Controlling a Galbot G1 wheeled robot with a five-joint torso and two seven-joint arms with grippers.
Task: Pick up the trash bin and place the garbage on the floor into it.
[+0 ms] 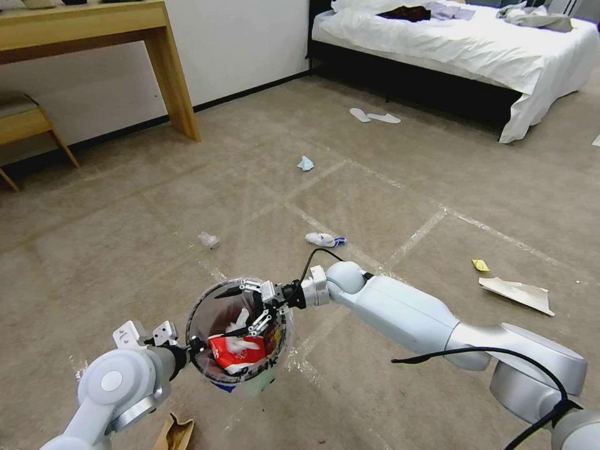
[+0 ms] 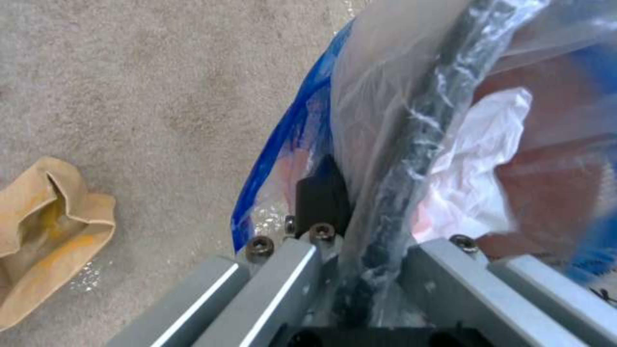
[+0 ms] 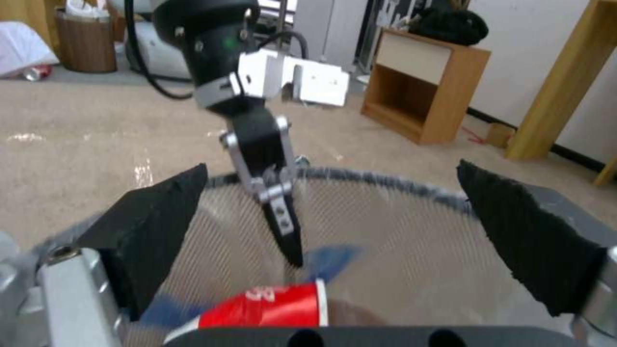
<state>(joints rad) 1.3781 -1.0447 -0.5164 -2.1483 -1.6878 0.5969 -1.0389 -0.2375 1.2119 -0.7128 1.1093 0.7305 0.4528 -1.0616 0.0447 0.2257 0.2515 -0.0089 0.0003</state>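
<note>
I hold the trash bin [image 1: 275, 350] off the floor [image 1: 406, 206]: my left gripper [image 1: 190, 347] is shut on its near rim, with the clear liner pinched between the fingers [image 2: 283, 274]. A red-and-white cup [image 1: 234, 351] and a white tissue [image 1: 239, 322] lie inside. My right gripper [image 1: 242, 309] hovers open over the bin mouth, its black pads [image 3: 154, 226] spread wide and holding nothing. Garbage lies on the carpet: a crumpled tissue [image 1: 208, 239], a white-and-blue wad [image 1: 324, 239], a bluish tissue [image 1: 305, 164], a yellow scrap [image 1: 480, 265], a torn paper sheet [image 1: 517, 292] and brown cardboard [image 2: 45, 231] close under the bin.
A bed [image 1: 469, 37] with white covers stands at the far right, with two white slippers [image 1: 374, 116] in front of it. A wooden desk [image 1: 178, 81] and a stool [image 1: 25, 119] stand against the wall at the far left. Tape lines cross the carpet.
</note>
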